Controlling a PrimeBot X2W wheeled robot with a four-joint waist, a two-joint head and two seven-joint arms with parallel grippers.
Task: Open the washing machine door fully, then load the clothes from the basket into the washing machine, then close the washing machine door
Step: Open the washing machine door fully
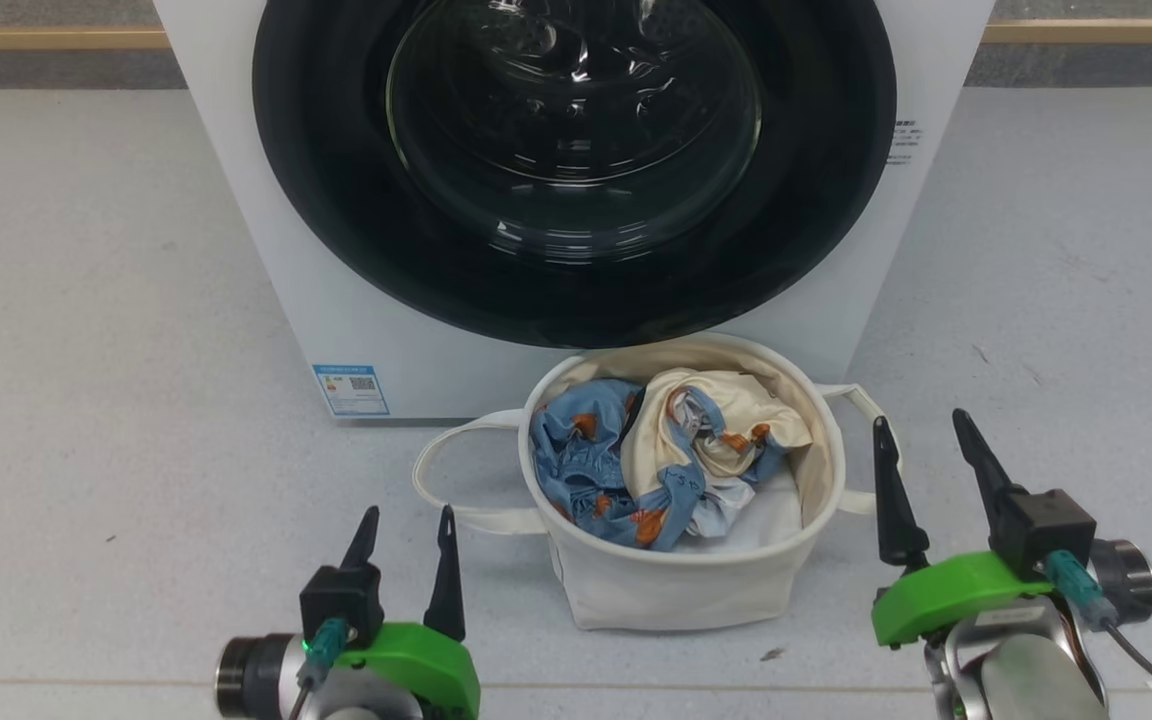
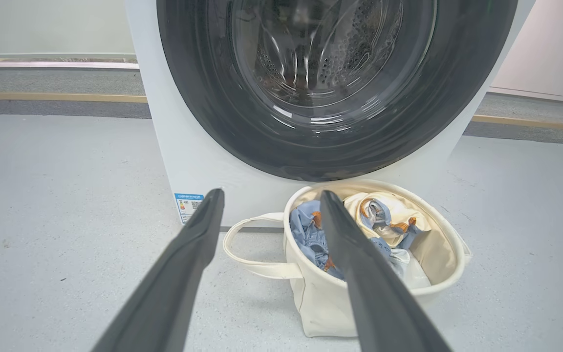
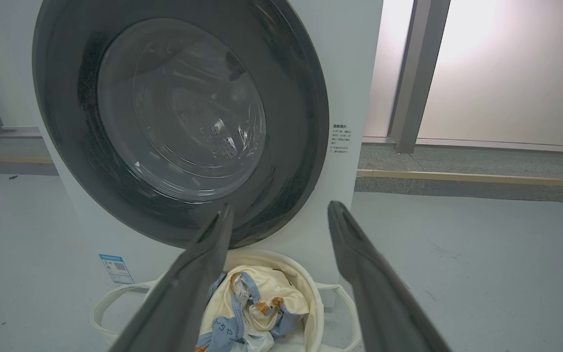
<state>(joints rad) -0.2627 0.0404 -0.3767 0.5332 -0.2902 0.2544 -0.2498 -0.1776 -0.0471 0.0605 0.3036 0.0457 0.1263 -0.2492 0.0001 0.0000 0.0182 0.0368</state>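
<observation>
Clothes (image 1: 591, 460) fill one basket (image 1: 681, 590) before one closed washing machine door (image 1: 576, 300).

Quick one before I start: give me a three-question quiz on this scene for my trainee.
1. True or false: the large round washing machine door with the glossy black rim and clear glass bowl is shut.
2. Where are the soft blue and cream clothes? A) in the small round cream canvas basket B) on the grey floor C) inside the steel drum
3. Fill in: the left pincer and the right pincer, both with long dark fingers, are each ___ and hold nothing.
Key: 1 true; 2 A; 3 open.
</observation>
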